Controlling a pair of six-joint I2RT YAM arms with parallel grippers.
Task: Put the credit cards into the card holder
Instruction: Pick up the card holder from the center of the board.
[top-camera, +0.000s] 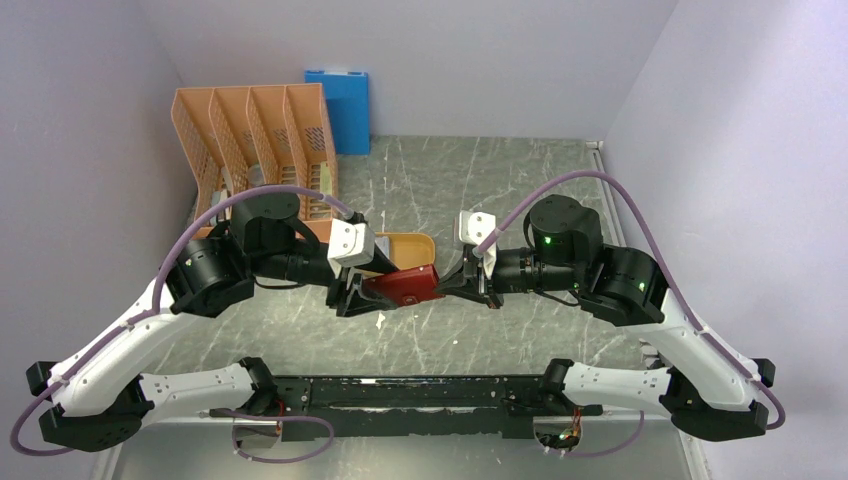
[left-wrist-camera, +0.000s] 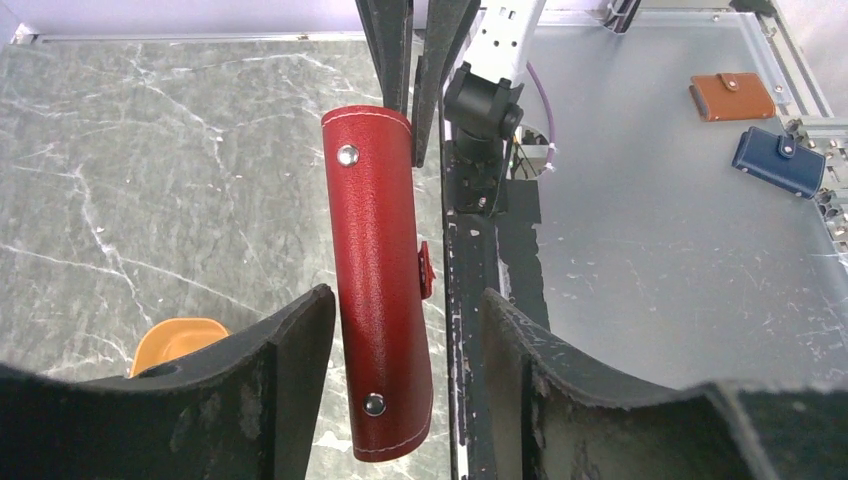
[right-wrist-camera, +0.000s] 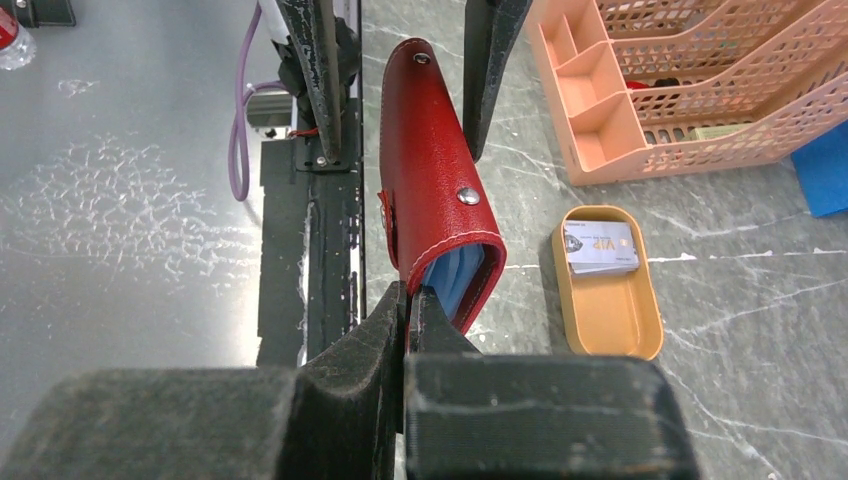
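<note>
The dark red card holder (top-camera: 405, 285) sits at the centre of the top view, folded nearly closed, with pale blue pockets showing at one end. The right gripper (right-wrist-camera: 408, 300) is pinched tight on that end's edge. The left gripper (left-wrist-camera: 405, 293) stands partly open, its fingers either side of the holder's other end and gripping nothing. Just behind, the credit cards (right-wrist-camera: 600, 247) lie stacked in an orange oval tray (right-wrist-camera: 610, 330). A peach file rack (top-camera: 255, 130) stands at upper left.
</note>
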